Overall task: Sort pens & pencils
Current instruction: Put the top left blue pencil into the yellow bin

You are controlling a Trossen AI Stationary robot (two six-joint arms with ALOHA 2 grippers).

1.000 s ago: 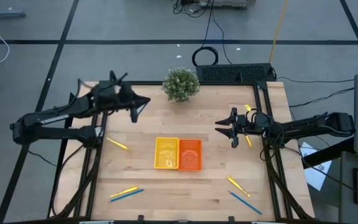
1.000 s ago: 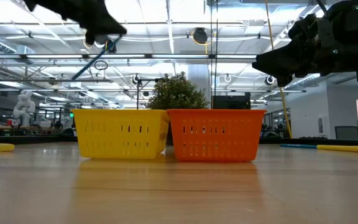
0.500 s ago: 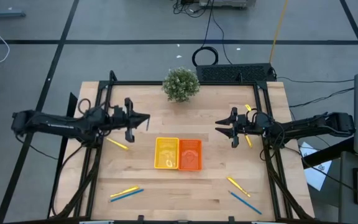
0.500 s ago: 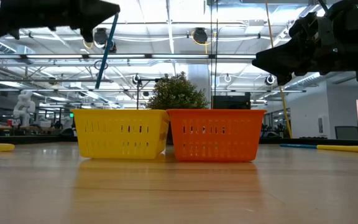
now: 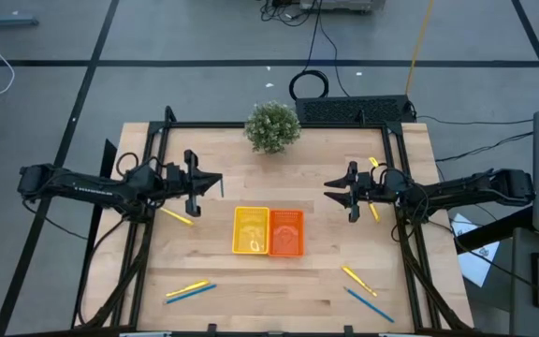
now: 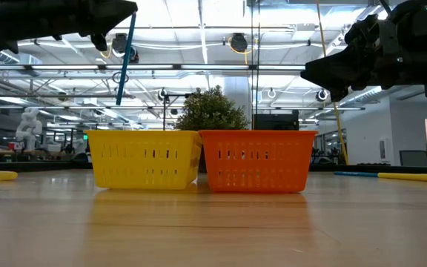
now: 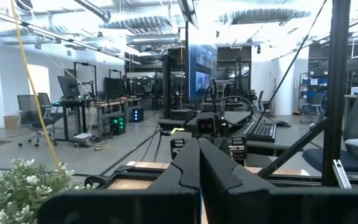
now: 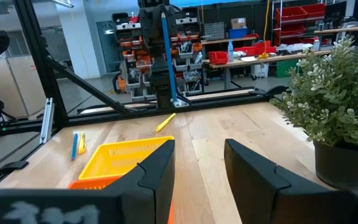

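My left gripper (image 5: 215, 182) hangs above the table (image 5: 316, 271), on its left half and a little behind the two baskets, and its fingers (image 7: 194, 171) are pressed together on a blue pen (image 6: 125, 59). Seen level from the table edge, that pen stands nearly upright, tilted slightly, well clear of the wood and above the yellow basket (image 6: 143, 159). My right wrist camera catches it too — a blue stick (image 8: 166, 56) pointing down from the far gripper.

My right gripper (image 5: 338, 196) waits over the right half of the table, pointing toward the middle, its fingers (image 8: 156, 168) spread apart with nothing between them.

The yellow basket (image 5: 251, 230) and the orange basket (image 5: 286, 232) sit side by side, touching, in the middle of the table. I cannot tell whether anything lies inside the yellow one.

The rest of the sticks lie flat on the wood. A yellow pencil (image 5: 177, 216) rests left of the yellow basket, below my left gripper. Near the front left edge a yellow pencil (image 5: 187, 288) and a blue pen (image 5: 192, 294) lie just beside each other. At the front right, another yellow pencil (image 5: 358, 279) and blue pen (image 5: 369, 304) lie near one another. Two more yellow pencils (image 5: 374, 187) sit by my right arm, partly hidden by it.

A potted plant (image 5: 272, 126) stands at the back edge, in the middle.
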